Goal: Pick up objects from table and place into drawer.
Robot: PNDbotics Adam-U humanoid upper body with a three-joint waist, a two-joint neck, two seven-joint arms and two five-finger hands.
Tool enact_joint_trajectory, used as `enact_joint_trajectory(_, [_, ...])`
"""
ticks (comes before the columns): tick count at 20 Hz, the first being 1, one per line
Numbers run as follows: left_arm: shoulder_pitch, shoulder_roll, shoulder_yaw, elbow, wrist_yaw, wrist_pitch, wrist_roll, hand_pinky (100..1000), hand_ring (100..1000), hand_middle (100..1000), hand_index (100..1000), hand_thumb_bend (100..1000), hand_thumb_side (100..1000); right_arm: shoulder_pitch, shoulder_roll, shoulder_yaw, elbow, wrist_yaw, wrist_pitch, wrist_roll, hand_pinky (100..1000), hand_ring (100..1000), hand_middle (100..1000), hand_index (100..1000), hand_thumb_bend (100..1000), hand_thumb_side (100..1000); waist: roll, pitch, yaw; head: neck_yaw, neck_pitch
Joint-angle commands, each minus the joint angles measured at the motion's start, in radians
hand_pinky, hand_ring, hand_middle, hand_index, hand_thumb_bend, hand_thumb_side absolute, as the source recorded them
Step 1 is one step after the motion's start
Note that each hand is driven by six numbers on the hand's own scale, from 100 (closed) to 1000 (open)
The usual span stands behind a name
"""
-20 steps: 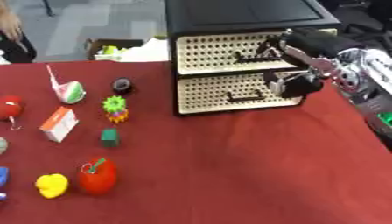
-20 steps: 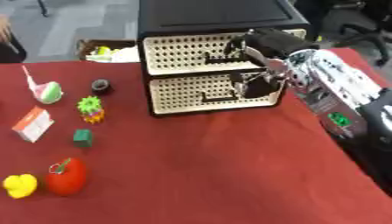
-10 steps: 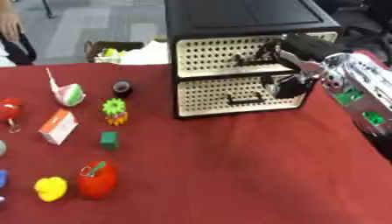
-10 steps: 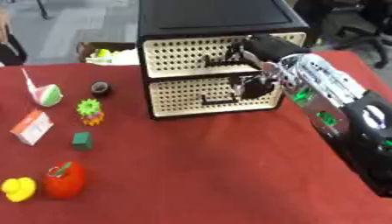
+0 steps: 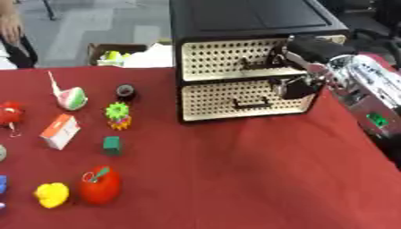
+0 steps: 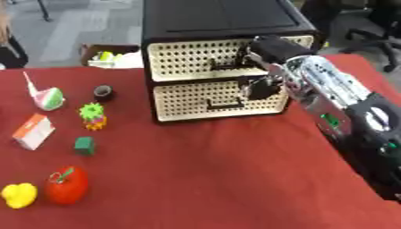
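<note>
A black cabinet [image 5: 250, 18] holds two cream perforated drawers, both closed. My right hand [image 6: 270, 51] comes in from the right, its fingers curled at the upper drawer's handle [image 5: 252, 63] and its thumb [image 5: 294, 87] hanging in front of the lower drawer [image 5: 235, 100]. On the red cloth to the left lie a red tomato [image 5: 100, 187], a yellow duck [image 5: 53, 195], a green cube [image 5: 112, 145], a green and yellow gear toy [image 5: 118, 114], a black round piece [image 5: 125, 91], a watermelon slice [image 5: 70, 97] and an orange and white carton [image 5: 59, 131]. My left hand is out of sight.
A red toy [image 5: 8, 112] and a blue piece [image 5: 2, 184] show at the left edge. A cardboard box [image 5: 117, 54] with small items stands behind the table. The red table [image 5: 250, 179] runs on well to the right of the cabinet.
The whole picture has shifted a little, so the camera moved. My right hand has stayed at the upper drawer's handle, and the drawer front has not visibly come out.
</note>
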Motion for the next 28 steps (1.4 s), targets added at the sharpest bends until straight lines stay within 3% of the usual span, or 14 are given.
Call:
enact_joint_trajectory(1, [-0.009,0.025,0.006,-0.018,0.004,-0.004,-0.001,671,802,875,1000,100,935,-0.019,-0.015,-0.005,0.012,0.005,-0.008,0.007,100,100,100,830,100,173,-0.001,-0.012,0.003,-0.002,-0.009])
enact_joint_trajectory(12, [-0.012,0.023,0.004,-0.018,0.007,-0.006,-0.002,670,802,873,1000,100,934,-0.031,-0.001,0.027,0.031,-0.027,-0.011,0.058,100,100,100,806,100,149,-0.005,-0.009,0.005,-0.006,-0.006])
enact_joint_trajectory(18, [-0.014,0.023,0.005,-0.018,0.007,-0.007,0.000,670,802,873,1000,100,934,0.037,-0.051,0.022,-0.031,-0.054,-0.005,0.060,100,100,100,803,100,140,-0.008,-0.004,0.008,-0.006,-0.009])
enact_joint_trajectory(28, [-0.019,0.022,0.004,-0.018,0.009,-0.011,0.001,669,803,873,1000,100,934,0.061,-0.066,0.022,-0.077,-0.012,0.023,0.069,100,100,100,761,100,132,-0.009,-0.001,0.002,-0.003,-0.009])
